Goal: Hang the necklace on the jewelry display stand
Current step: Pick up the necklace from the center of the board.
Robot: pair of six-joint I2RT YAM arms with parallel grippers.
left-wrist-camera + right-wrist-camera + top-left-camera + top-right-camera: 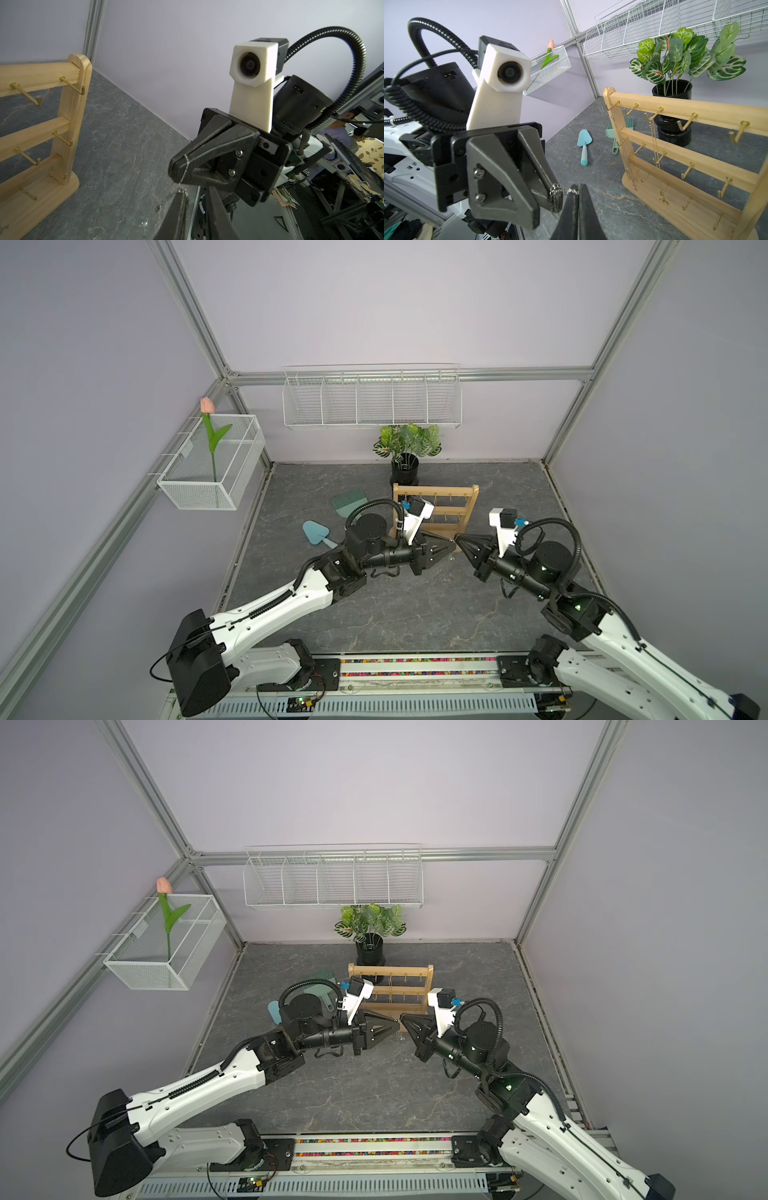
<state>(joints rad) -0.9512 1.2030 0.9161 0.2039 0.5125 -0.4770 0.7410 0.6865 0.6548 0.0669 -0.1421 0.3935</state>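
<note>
**Held item:** one necklace (570, 190), a thin silver chain. It hung between your two grippers above the table (374, 614), just in front of the jewelry display stand (436, 492).

**Grip:**
- Your right gripper (579, 187) was clamped tight on the chain.
- Your left gripper (451, 548) had its jaws slightly parted, with chain bunched at one fingertip (180, 202).

**Stand:** one, with three crossbars.
- Two chains (655, 145) hung on it.
- Your left wrist camera (422, 510) overlapped its left upright in both top views.

**Surroundings:**
- One potted plant (407, 443) stood behind the stand.
- One trowel (316, 533) and one brush (349, 499) lay to its left.
- There were two baskets: a wire rack (372, 404) and a mesh basket (199, 489) holding one tulip (207, 406).
</note>
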